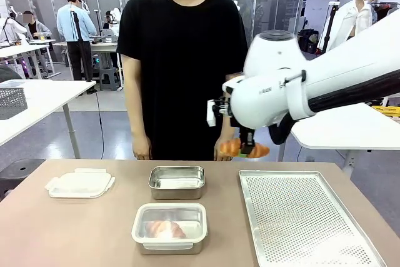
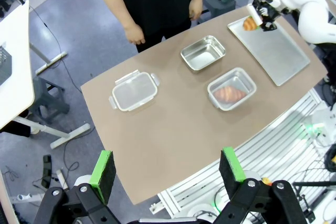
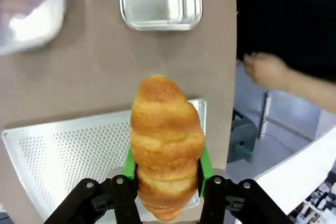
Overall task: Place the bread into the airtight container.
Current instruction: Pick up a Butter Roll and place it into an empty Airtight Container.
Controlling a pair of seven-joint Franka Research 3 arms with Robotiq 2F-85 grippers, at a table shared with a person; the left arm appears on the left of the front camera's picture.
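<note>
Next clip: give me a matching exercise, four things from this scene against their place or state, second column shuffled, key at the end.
Things
1. lid
2. far container
3. near container
4. right end effector

Places or states
A. has a croissant inside
B. shut on a second croissant, in the air above the tray's far end
C. empty
D. lies flat by itself at the robot's left

Pairs: 1-D, 2-C, 3-A, 4-B
</note>
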